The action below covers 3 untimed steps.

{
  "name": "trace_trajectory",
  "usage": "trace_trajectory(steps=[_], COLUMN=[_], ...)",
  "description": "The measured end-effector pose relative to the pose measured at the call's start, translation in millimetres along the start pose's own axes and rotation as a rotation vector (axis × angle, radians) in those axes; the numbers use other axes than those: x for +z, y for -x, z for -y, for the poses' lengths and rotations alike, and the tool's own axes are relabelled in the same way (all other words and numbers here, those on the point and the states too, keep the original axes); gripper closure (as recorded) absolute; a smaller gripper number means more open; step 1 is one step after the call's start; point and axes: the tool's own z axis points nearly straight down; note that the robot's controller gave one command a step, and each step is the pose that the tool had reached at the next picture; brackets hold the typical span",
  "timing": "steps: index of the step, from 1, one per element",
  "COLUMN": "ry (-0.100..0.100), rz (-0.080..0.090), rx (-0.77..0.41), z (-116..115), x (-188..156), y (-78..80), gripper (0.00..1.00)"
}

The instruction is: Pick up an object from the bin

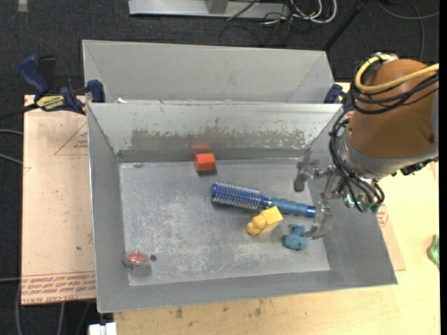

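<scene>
The gripper [312,199] is at the handle end of a blue hairbrush [237,197], which lies flat on the floor of the bin [174,215]. Its fingers [301,175] are spread wide and grip nothing. One finger stands on the far side of the handle tip and the other on the near side, so the tip shows in the gap between them. I cannot tell if they touch it. A yellow toy [264,222] lies just beside the handle on its near side, and a small blue piece [295,241] lies close to the near finger. An orange block [204,161] sits beyond the bristle end, and a small red thing [136,259] lies well apart from the brush, in the near corner.
</scene>
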Motion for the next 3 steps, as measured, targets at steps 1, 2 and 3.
trace_trajectory(steps=[1,2,3], ry=[0.0,-0.002,-0.002], rz=[0.0,0.008,0.009], rx=[-0.074,-0.21,-0.21], z=[-1,-4,-4], x=[108,167,165], y=[28.7,88.1,88.0], gripper=[0.0,0.0,1.0])
